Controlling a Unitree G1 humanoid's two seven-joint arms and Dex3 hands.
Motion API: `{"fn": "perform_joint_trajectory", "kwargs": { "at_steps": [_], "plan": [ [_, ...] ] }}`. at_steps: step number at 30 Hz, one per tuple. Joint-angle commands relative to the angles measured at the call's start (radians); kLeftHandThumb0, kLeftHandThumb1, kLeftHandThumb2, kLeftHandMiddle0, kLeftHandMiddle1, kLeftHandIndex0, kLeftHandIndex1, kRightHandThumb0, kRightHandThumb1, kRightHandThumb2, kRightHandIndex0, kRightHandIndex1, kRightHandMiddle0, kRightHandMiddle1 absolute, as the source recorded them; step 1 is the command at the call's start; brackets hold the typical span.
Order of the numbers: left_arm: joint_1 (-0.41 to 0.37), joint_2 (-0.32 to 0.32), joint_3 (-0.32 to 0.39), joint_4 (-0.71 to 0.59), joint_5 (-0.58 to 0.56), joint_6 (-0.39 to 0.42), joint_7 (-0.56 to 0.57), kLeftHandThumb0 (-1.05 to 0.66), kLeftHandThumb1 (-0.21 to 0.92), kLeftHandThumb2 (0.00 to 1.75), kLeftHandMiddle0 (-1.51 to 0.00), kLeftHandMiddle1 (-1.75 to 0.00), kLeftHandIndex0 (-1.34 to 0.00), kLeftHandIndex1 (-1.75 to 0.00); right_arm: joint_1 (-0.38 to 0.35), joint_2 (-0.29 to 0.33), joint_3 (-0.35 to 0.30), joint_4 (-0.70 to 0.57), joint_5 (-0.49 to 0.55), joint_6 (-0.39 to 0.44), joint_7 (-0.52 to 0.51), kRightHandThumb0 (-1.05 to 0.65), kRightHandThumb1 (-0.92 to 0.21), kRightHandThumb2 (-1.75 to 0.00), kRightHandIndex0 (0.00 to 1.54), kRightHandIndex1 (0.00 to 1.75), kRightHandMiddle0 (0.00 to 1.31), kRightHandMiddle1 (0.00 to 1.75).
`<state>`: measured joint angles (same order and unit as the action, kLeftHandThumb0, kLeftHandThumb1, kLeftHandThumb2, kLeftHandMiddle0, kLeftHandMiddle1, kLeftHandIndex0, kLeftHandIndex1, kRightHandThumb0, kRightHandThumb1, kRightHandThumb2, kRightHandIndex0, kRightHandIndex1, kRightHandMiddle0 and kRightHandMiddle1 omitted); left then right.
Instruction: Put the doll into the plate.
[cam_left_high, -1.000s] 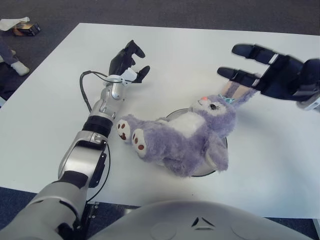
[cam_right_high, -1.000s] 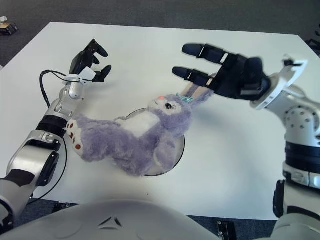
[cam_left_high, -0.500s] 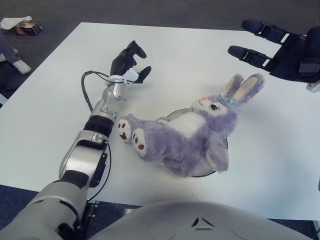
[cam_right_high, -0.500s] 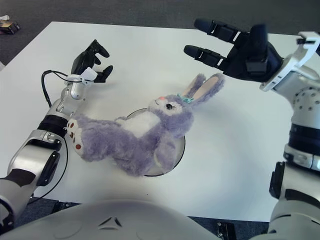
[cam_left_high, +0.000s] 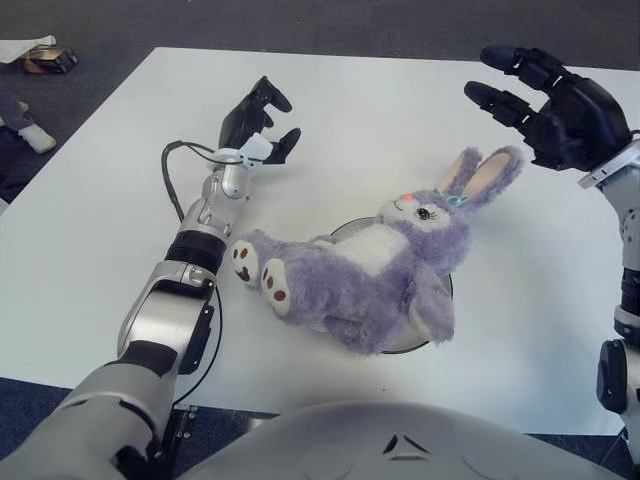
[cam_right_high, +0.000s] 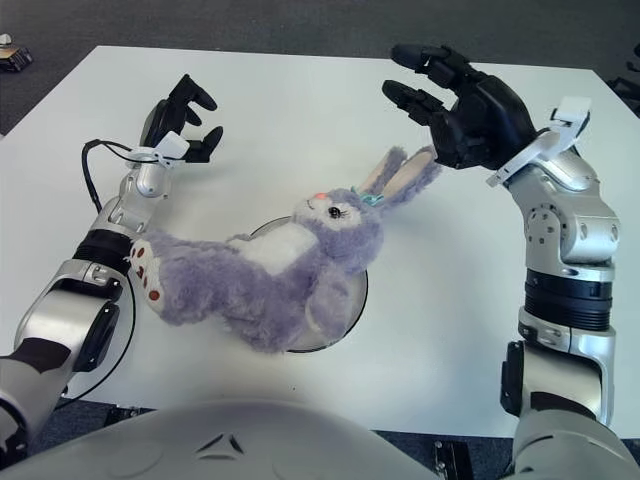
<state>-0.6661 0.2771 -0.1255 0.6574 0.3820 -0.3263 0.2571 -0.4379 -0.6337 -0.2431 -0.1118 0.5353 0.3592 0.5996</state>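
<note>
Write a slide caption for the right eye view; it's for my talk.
Purple doll lying across the plate, right hand open above its ears, left hand idle far left.

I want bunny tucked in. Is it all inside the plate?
Partly: the plush bunny lies across the plate, legs sticking out onto the table.

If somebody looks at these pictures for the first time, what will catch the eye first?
First the purple plush doll, lying on its back across the plate at the middle of the white table, its feet sticking out over the plate's left edge. Next the black right hand, open in the air above the doll's ears. The left hand shows at the far left, empty.
</note>
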Motion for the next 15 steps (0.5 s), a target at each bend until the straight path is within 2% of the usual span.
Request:
{"fn": "perform_joint_trajectory", "kwargs": {
  "at_steps": [1,6,9,11,15],
  "plan": [
    [0.010,0.006,0.018,-0.017,-0.018,-0.011,-0.005,-0.01,0.50,1.11,-0.37,-1.75,-0.35,-1.75,-0.003,0.000,0.006,-0.013,-0.042,-0.030,-0.012,-0.06,-0.38,-1.23,0.20,0.03,0.00,0.70],
    [0.020,0.004,0.033,-0.026,-0.044,-0.021,-0.012,-0.01,0.51,1.10,-0.36,-1.75,-0.35,-1.75,0.001,-0.005,0.016,-0.023,-0.108,-0.053,-0.033,-0.20,-0.46,-1.12,0.24,0.07,0.00,0.72],
    [0.026,-0.002,0.053,-0.028,-0.075,-0.039,-0.022,-0.01,0.52,1.09,-0.36,-1.75,-0.34,-1.75,0.005,-0.005,0.029,-0.007,-0.203,-0.122,-0.075,-0.29,-0.54,-1.02,0.27,0.12,0.00,0.74],
    [0.028,-0.005,0.063,-0.027,-0.093,-0.051,-0.027,-0.01,0.52,1.09,-0.36,-1.75,-0.34,-1.75,0.009,0.000,0.036,0.002,-0.258,-0.168,-0.100,-0.35,-0.62,-0.93,0.25,0.22,0.00,0.75],
    [0.035,-0.011,0.085,-0.027,-0.129,-0.081,-0.031,-0.01,0.53,1.08,-0.35,-1.75,-0.34,-1.75,0.012,0.014,0.055,0.035,-0.379,-0.262,-0.178,-0.41,-0.70,-0.84,0.19,0.40,0.00,0.77]
  ]
}}
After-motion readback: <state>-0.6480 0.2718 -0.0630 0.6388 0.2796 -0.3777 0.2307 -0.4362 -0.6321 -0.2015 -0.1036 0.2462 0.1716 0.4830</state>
